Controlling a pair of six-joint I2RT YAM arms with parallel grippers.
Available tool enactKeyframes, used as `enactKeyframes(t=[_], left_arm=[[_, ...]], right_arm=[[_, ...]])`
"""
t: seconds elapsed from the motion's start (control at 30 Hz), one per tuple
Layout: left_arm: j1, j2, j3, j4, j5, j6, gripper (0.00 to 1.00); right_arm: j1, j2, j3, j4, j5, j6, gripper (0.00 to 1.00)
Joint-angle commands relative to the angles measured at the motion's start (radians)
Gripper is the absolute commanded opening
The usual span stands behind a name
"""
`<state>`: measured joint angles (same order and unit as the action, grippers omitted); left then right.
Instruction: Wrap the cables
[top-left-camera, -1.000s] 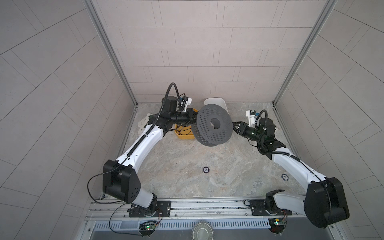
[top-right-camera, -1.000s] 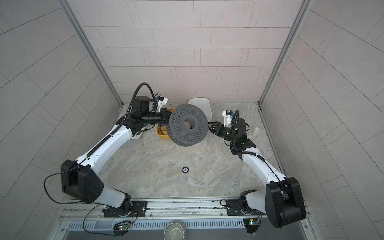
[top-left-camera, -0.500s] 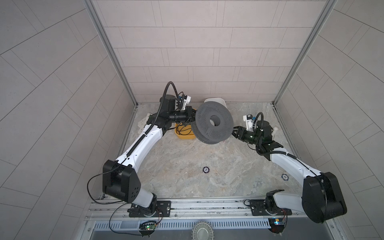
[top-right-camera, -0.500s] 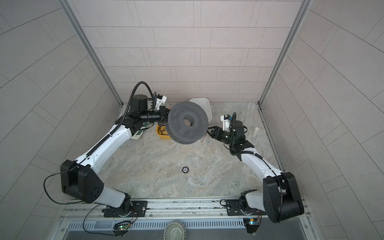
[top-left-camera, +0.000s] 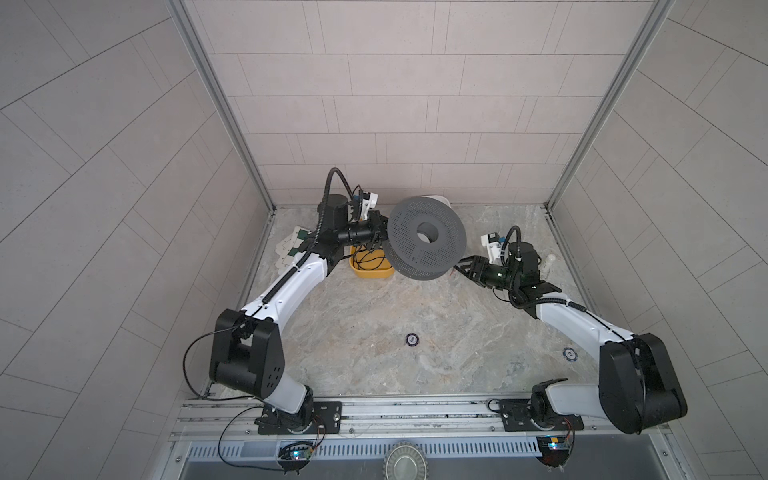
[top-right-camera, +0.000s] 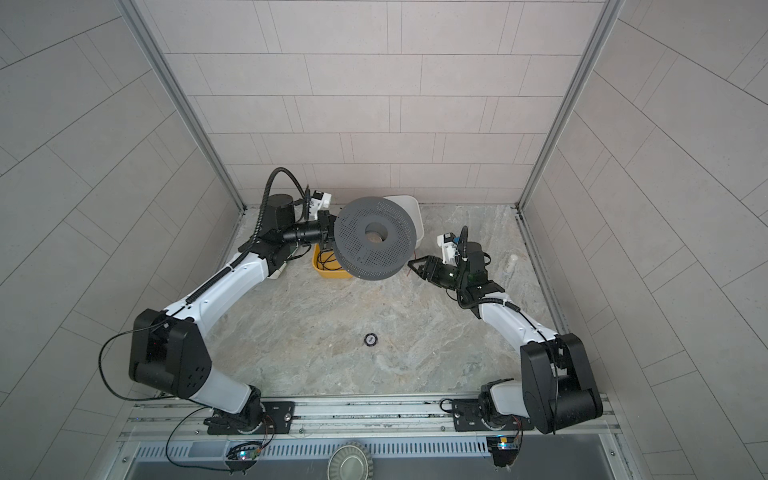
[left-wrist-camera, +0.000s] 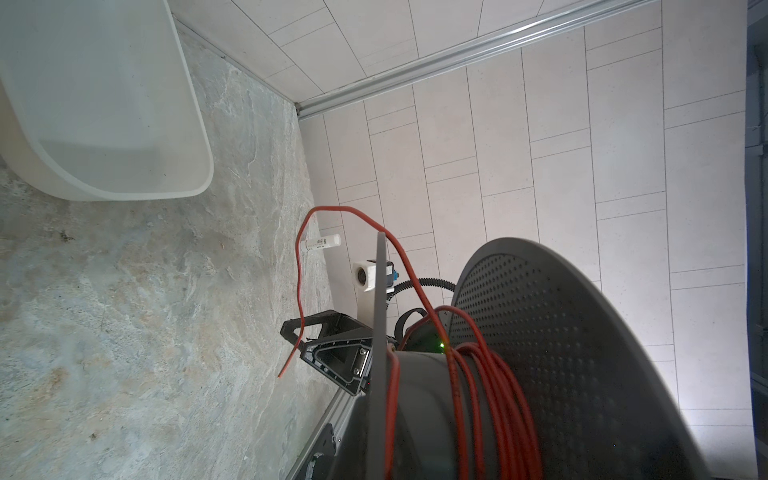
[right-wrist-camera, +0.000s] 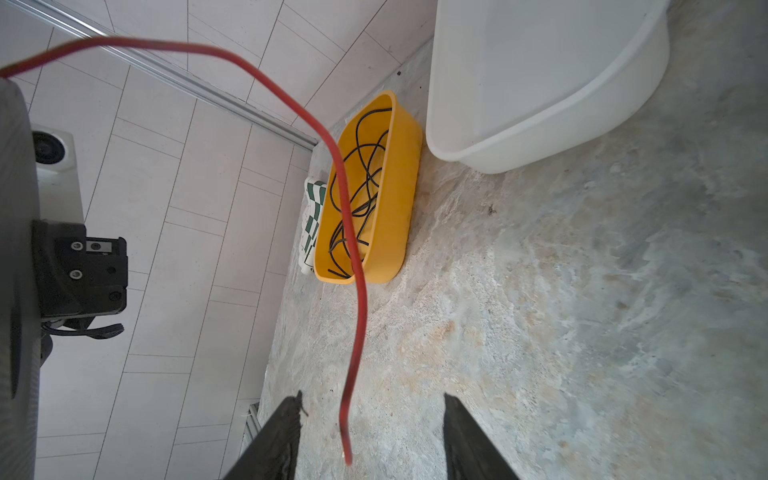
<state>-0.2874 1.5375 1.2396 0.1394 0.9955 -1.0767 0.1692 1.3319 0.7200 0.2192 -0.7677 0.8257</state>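
Observation:
A grey perforated spool (top-left-camera: 424, 245) (top-right-camera: 376, 245) hangs in the air over the back of the table. My left gripper (top-left-camera: 379, 232) is shut on its left flange. The cables, one thin red wire (left-wrist-camera: 478, 374), lie in several turns round the spool's core. The wire's free end (right-wrist-camera: 353, 332) arcs off the spool and dangles down. My right gripper (right-wrist-camera: 372, 405) (top-left-camera: 463, 266) stands open just right of the spool's lower rim. The wire's tip hangs between its fingers (right-wrist-camera: 286, 419) without touching either one.
A yellow bin (right-wrist-camera: 399, 216) (top-left-camera: 372, 270) holding a thin black cable (right-wrist-camera: 365, 178) sits under the spool's left side. A white tub (right-wrist-camera: 540, 104) stands behind it by the back wall. A small white bottle (top-left-camera: 548, 262) lies at the right wall, checkered cards (top-left-camera: 291, 249) at the left.
The spool has risen a little toward the back wall. My right gripper has sunk and shifted left, closer to the spool's lower rim, staying open.

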Motion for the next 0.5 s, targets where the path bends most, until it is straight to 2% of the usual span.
enactKeyframes(t=[0.0,0.17,0.47], left_arm=[[0.008,-0.005,0.003,0.145,0.035,-0.054,0.00],[0.014,0.015,-0.024,0.233,0.038,-0.105,0.00],[0.024,0.036,-0.038,0.294,0.041,-0.143,0.00]], right_arm=[[0.001,0.032,0.028,0.013,-0.010,0.027,0.53],[0.010,0.068,0.056,0.026,-0.007,0.037,0.52],[0.013,0.102,0.087,0.116,0.006,0.085,0.51]])
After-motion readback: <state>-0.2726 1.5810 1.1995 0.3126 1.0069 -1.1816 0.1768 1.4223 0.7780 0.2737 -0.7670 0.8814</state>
